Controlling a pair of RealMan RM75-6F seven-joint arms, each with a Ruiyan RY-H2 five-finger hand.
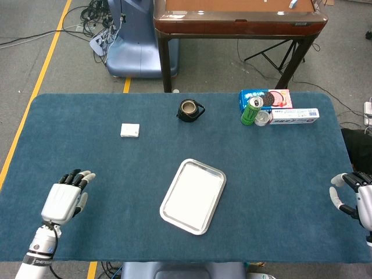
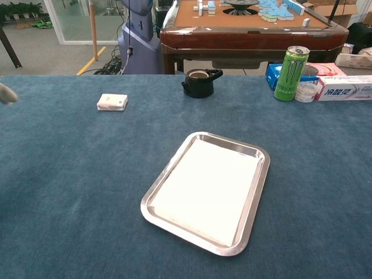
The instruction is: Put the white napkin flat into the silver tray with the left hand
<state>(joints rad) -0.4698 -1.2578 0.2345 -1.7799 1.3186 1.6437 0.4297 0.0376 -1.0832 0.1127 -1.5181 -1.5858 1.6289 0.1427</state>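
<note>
The white napkin (image 1: 195,193) (image 2: 206,189) lies flat inside the silver tray (image 1: 213,172) (image 2: 261,192) in the middle of the blue table. My left hand (image 1: 65,197) hovers near the table's front left, well away from the tray, with its fingers apart and nothing in it. Only a blurred fingertip (image 2: 6,93) of it shows at the left edge of the chest view. My right hand (image 1: 357,197) shows at the far right edge of the head view, fingers spread and holding nothing.
A small white packet (image 1: 129,130) (image 2: 111,102) lies at the back left. A black cup (image 1: 189,109) (image 2: 199,82) stands at the back centre. A green can (image 1: 251,111) (image 2: 292,73), a small tin (image 2: 306,91) and boxes (image 1: 294,114) (image 2: 343,87) crowd the back right.
</note>
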